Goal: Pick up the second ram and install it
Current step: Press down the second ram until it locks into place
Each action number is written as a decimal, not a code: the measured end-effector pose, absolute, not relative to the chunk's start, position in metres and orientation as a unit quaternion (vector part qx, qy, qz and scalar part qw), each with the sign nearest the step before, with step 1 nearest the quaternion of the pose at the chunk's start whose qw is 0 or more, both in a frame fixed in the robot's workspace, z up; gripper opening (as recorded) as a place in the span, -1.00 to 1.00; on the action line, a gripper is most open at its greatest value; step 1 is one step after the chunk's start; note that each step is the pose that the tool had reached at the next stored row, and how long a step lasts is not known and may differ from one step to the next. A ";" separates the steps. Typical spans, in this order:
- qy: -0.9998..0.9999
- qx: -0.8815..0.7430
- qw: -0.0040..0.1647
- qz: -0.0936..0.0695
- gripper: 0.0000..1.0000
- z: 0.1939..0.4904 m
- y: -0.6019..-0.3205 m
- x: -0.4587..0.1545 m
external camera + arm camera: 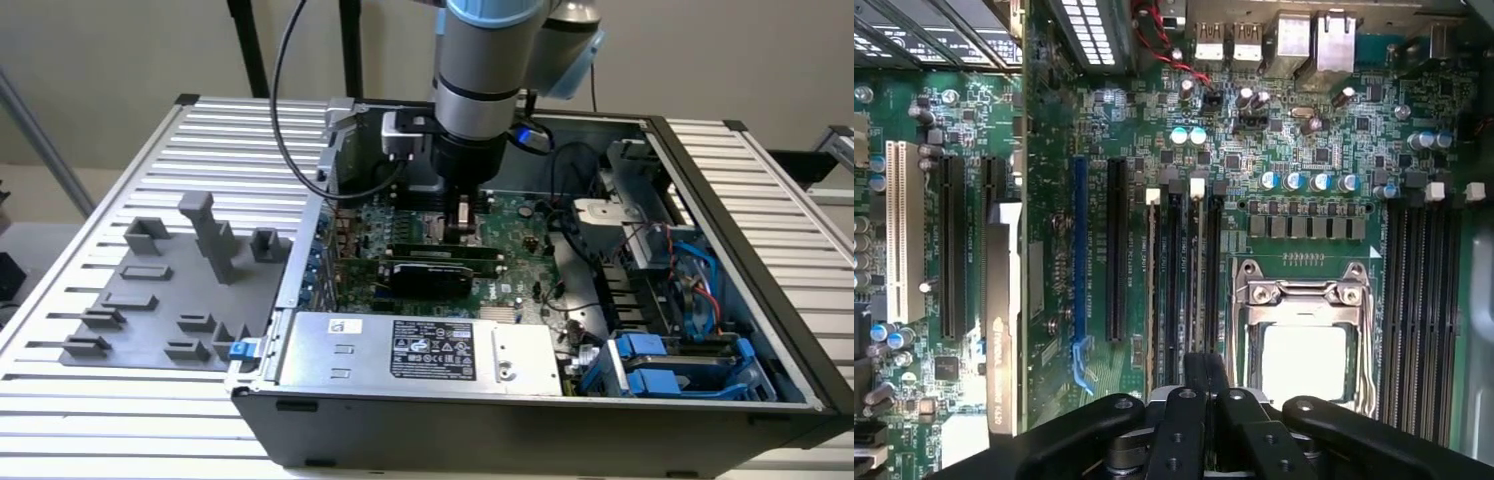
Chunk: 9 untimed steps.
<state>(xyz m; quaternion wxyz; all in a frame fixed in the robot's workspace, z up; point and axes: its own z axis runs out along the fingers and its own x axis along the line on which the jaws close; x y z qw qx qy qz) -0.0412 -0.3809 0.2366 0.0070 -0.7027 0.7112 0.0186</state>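
Black tool (1204, 400): fingers narrow, closed on thin green second ram stick (1194, 290), held edge-on, long axis parallel with black memory slots (1176, 270) of green motherboard (1304, 130) directly below

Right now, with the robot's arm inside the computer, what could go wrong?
The pincer hangs close over the narrow memory slots; slightly off line, it could press on a slot's edge. The silver processor socket sits right beside them, so a sideways slip might knock it.
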 end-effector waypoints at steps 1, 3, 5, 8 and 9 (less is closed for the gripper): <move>0.711 -0.703 0.007 0.019 -1.00 0.235 -0.381 -0.041; 0.712 -0.702 0.007 0.018 -1.00 0.232 -0.381 -0.042; 0.712 -0.702 0.006 0.018 -1.00 0.229 -0.381 -0.042; 0.712 -0.702 0.006 0.018 -1.00 0.224 -0.380 -0.042; 0.712 -0.702 0.006 0.018 -1.00 0.223 -0.380 -0.042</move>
